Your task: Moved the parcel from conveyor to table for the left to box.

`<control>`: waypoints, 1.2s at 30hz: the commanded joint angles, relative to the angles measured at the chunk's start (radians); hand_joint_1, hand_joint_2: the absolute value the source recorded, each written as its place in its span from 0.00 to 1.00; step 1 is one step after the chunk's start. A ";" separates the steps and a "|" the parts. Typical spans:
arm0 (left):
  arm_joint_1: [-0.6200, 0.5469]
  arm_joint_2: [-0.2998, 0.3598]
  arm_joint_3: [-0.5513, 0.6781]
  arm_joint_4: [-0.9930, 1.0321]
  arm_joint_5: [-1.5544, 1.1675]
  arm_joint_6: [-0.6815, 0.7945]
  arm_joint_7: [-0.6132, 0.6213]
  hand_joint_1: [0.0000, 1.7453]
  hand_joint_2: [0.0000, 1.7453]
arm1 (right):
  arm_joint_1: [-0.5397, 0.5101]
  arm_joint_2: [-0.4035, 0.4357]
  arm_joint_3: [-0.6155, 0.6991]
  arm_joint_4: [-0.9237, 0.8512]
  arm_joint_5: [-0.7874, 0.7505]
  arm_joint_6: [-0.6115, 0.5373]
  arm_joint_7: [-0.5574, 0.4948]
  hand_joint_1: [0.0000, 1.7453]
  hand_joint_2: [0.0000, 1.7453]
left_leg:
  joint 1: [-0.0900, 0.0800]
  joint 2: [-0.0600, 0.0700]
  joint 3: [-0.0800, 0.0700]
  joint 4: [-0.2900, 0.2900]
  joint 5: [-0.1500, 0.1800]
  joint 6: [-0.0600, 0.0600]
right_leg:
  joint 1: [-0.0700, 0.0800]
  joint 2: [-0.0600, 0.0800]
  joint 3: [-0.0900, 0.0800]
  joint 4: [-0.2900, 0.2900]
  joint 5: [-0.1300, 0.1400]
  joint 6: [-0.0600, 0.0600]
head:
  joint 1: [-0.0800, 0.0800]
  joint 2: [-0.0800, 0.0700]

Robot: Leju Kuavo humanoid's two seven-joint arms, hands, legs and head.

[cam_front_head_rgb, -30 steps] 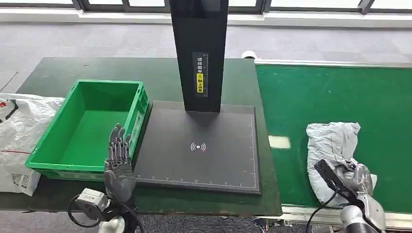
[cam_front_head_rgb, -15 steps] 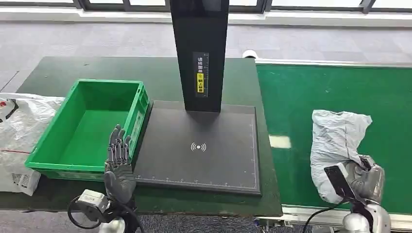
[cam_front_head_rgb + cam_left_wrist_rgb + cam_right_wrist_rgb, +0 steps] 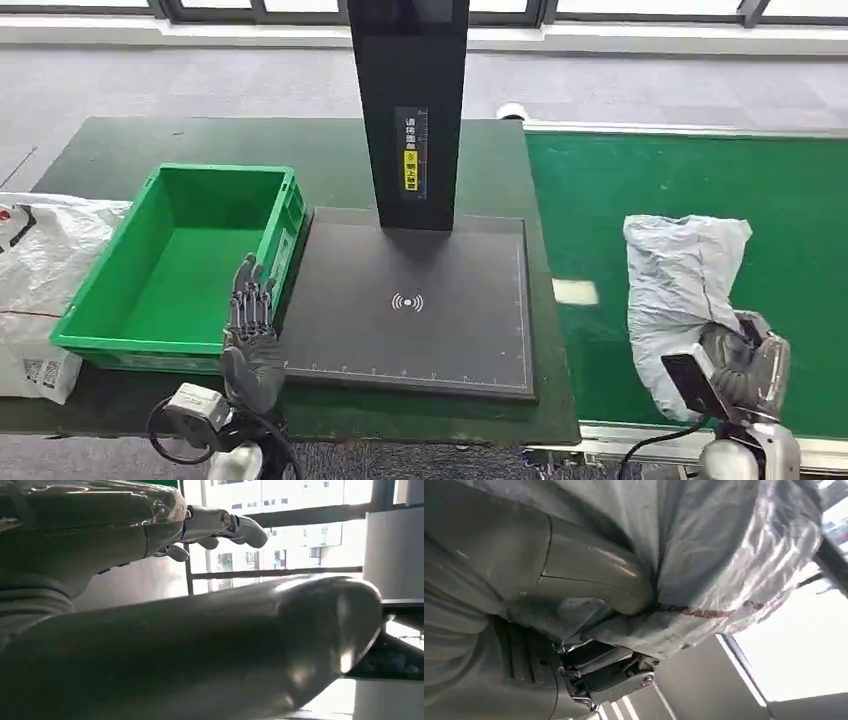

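Note:
The parcel (image 3: 682,290) is a crumpled grey plastic mailer, raised above the green conveyor (image 3: 620,190) at the right. My right hand (image 3: 742,368) grips its near end from below. In the right wrist view the thumb (image 3: 589,577) presses into the parcel's (image 3: 724,555) grey film. My left hand (image 3: 250,335) hovers open, fingers straight and pointing forward, over the near right corner of the green box (image 3: 180,265). The left wrist view has its fingers (image 3: 220,525) stretched out with nothing in them.
A black scanner pad (image 3: 410,300) with a tall black post (image 3: 410,100) lies on the dark green table (image 3: 130,150) between box and conveyor. A white sack (image 3: 40,280) sits left of the box. A pale label (image 3: 575,292) lies on the belt.
My right hand has lifted the parcel off the belt and shifted it slightly left. The left hand has edged a little right and forward.

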 commanded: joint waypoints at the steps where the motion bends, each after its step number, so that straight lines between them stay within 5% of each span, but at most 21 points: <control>1: -0.097 0.019 -0.048 0.102 0.005 -0.014 0.002 0.00 0.00 | -0.368 0.086 0.407 0.200 0.008 -0.059 0.076 1.00 1.00 | 0.000 0.021 0.002 -0.001 0.002 -0.002 | 0.000 0.020 -0.009 0.000 0.008 -0.005 | -0.001 0.000; 3: -0.095 0.020 -0.049 0.100 0.005 -0.015 0.002 0.00 0.00 | -0.356 0.078 0.409 0.190 -0.001 -0.060 0.073 1.00 1.00 | 0.000 0.018 0.011 -0.002 0.005 -0.003 | 0.001 0.018 -0.010 -0.002 0.009 -0.004 | -0.001 0.000; 8: -0.113 0.020 -0.051 0.108 0.021 -0.030 0.002 0.00 0.00 | -0.380 0.101 0.465 0.209 -0.042 -0.012 0.056 1.00 1.00 | 0.001 -0.001 0.004 -0.001 0.011 -0.003 | 0.001 -0.001 -0.009 0.000 0.009 -0.003 | -0.001 0.000; 9: -0.112 0.019 -0.050 0.108 0.020 -0.031 0.002 0.00 0.00 | -0.389 0.128 0.436 0.228 -0.023 -0.015 0.028 1.00 1.00 | 0.001 0.001 0.005 -0.002 0.011 -0.003 | 0.001 0.002 -0.009 -0.001 0.009 -0.003 | -0.001 0.000; 10: -0.128 0.025 -0.065 0.126 0.034 -0.066 0.002 0.00 0.00 | -0.416 0.153 0.487 0.271 -0.041 0.108 0.032 1.00 1.00 | 0.001 0.001 0.004 -0.001 0.011 -0.003 | 0.001 0.002 -0.010 0.000 0.009 -0.003 | -0.001 0.000; 13: -0.191 0.007 -0.079 0.195 0.039 -0.046 0.002 0.00 0.00 | -0.453 0.266 0.579 0.432 -0.064 0.060 0.056 1.00 1.00 | 0.001 0.003 0.003 0.000 0.011 -0.003 | 0.001 0.004 -0.011 0.001 0.010 -0.003 | -0.001 0.000; 36: -0.143 0.020 -0.105 0.160 0.048 0.013 0.002 0.00 0.00 | -0.359 0.307 0.707 0.433 -0.150 0.156 0.030 1.00 1.00 | 0.001 0.000 0.002 -0.002 0.013 -0.004 | 0.002 0.001 -0.012 -0.001 0.010 -0.005 | -0.001 0.000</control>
